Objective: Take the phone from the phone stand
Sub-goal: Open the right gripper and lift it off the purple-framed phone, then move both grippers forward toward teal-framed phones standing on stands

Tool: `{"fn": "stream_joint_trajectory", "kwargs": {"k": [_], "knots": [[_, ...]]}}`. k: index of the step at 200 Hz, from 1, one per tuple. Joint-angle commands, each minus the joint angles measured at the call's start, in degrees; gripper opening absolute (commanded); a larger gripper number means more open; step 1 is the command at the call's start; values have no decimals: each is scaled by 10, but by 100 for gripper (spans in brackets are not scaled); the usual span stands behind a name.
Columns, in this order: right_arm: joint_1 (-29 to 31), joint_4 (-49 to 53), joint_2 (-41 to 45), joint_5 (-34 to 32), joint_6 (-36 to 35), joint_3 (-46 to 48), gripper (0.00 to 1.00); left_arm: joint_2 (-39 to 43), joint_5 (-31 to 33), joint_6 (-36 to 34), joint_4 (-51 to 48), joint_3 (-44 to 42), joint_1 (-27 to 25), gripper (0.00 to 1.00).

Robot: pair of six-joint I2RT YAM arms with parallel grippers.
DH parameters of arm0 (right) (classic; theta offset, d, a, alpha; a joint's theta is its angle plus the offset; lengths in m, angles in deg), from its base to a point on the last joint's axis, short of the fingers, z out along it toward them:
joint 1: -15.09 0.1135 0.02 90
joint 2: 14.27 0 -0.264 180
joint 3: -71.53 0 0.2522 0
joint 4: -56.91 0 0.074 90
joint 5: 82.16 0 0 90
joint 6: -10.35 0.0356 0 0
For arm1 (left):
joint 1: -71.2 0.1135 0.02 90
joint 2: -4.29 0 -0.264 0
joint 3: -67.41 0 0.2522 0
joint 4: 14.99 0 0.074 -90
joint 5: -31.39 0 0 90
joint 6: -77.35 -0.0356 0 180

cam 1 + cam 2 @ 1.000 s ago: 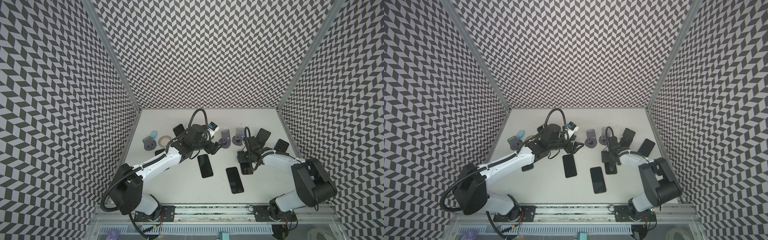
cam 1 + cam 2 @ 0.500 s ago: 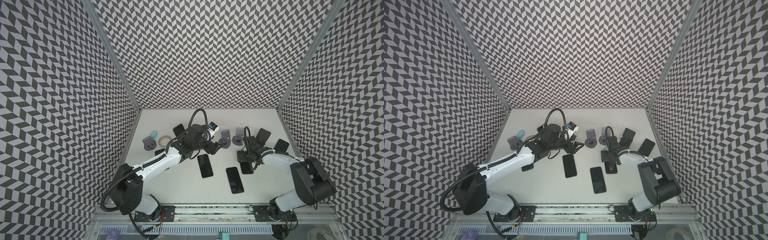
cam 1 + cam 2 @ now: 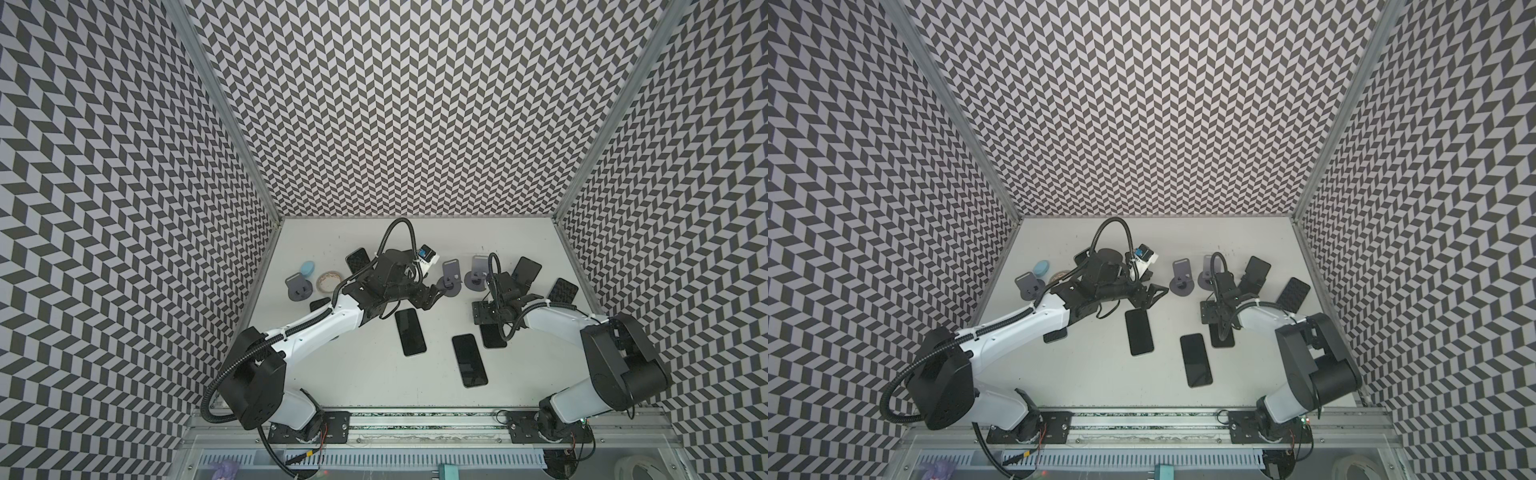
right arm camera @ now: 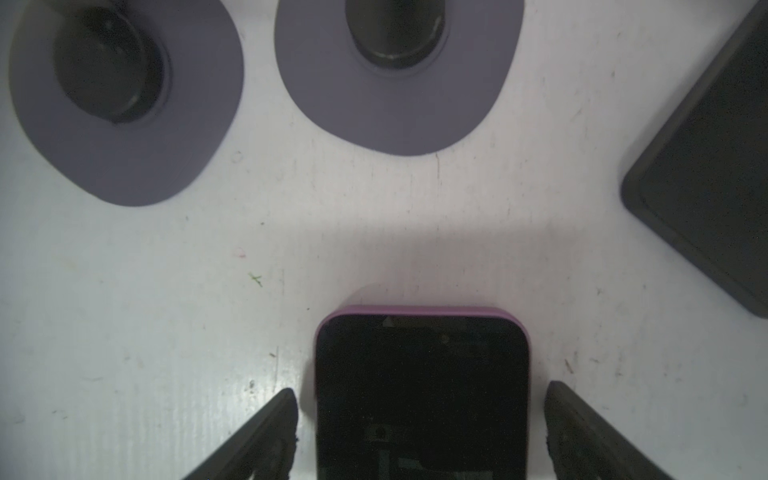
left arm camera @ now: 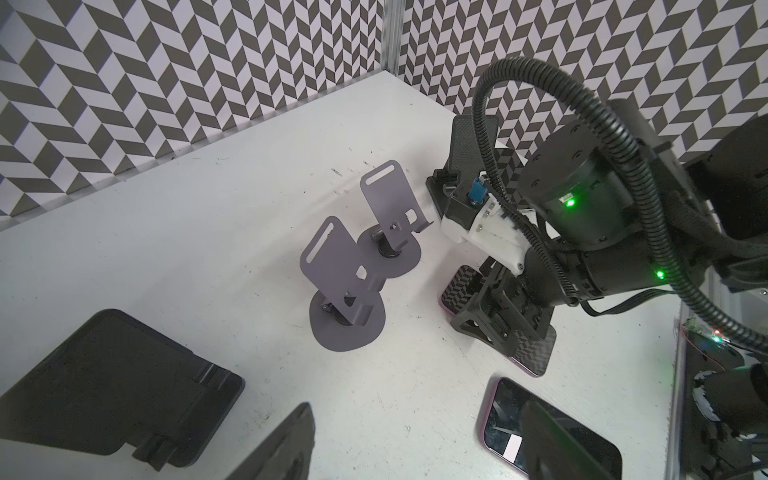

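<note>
Between the right fingers point(image 4: 266, 440) lies the phone point(image 4: 422, 365), flat on the table point(image 4: 166, 291) with its screen up and a purple case around it. A sliver of table shows on each side, so neither finger touches it. The right gripper point(image 4: 419, 392) stands spread and holds nothing. Beyond its fingertips, apart from the phone's top edge, sit two grey stands point(image 4: 124, 158) point(image 4: 395, 120). A dark stand point(image 4: 715, 166) lies further out, past one finger.

The left gripper point(image 5: 411, 444) hovers with its left fingers point(image 5: 286, 449) wide apart and nothing between them. Ahead of it are the same grey stands, both upright. In a top view, a second phone point(image 3: 410, 331) lies flat just behind the left fingertips, and a third phone point(image 3: 469, 360) lies just beside the right gripper – both well apart from the stands.
</note>
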Motion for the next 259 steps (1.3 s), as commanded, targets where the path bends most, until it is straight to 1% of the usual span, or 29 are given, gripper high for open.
{"fn": "stream_joint_trajectory", "kwargs": {"k": [1,33,73,117,153,184,201,223,259], "knots": [[-3,-15,25,4,3,6,95,-4,8,-14,-9,15,-4,78],[-3,-15,58,9,10,5,100,-6,18,-15,-8,14,-3,78],[-2,-11,109,27,29,6,99,7,29,-17,3,7,-1,78],[7,-4,155,54,51,-2,99,58,56,-14,40,-16,13,78],[51,28,193,45,73,-32,100,103,120,-21,69,-43,16,79],[104,66,213,27,82,-70,100,125,140,-11,72,-49,13,79],[129,79,218,28,88,-88,99,136,171,-10,72,-53,5,79],[162,76,219,24,96,-101,98,152,203,-7,68,-72,3,79],[196,56,208,19,111,-121,97,181,237,-2,50,-98,4,81]]}}
